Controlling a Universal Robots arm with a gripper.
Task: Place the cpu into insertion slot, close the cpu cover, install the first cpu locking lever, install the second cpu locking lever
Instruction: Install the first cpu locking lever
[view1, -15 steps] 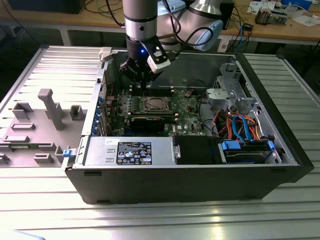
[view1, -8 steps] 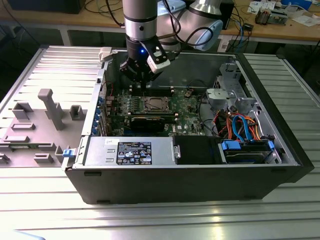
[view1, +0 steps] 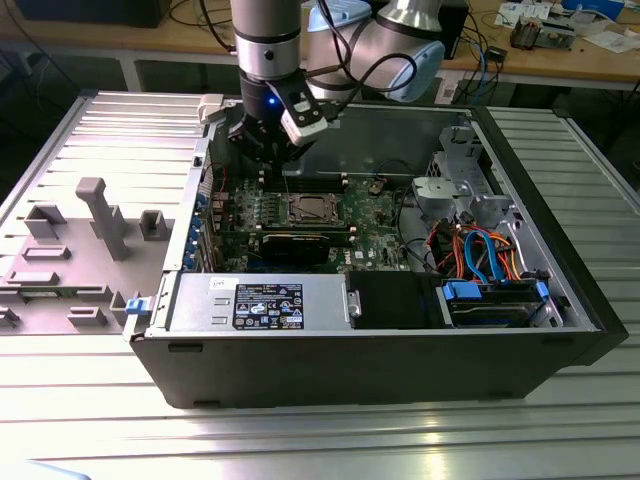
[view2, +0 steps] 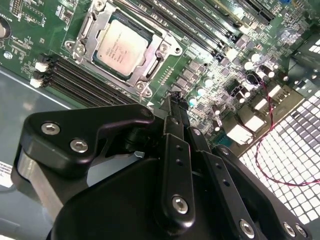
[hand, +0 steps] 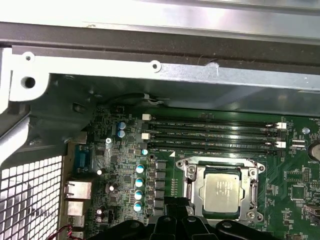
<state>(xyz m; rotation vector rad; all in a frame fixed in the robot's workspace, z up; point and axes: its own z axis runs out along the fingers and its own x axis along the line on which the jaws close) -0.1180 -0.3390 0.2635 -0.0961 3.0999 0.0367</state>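
The bare ribbed metal table is lying nearest. An open computer case is sitting on it. Just inside the case's front wall a grey power supply is lying flat, and a bundle of blue and orange cables is curling beside it toward the exterior view's right. A grey plastic fixture is standing outside the case on the exterior view's left.

Further in, the green motherboard is lying flat. The cpu is sitting in the insertion slot, its dull metal top facing up. The cpu cover is lying down flat around the chip and framing it. How the locking levers are sitting I cannot tell. The long black memory slots are running alongside the socket.

The gripper is hanging over the board just beside the socket. Its black fingers are drawn together and holding nothing. A wooden workbench is standing behind the arm.
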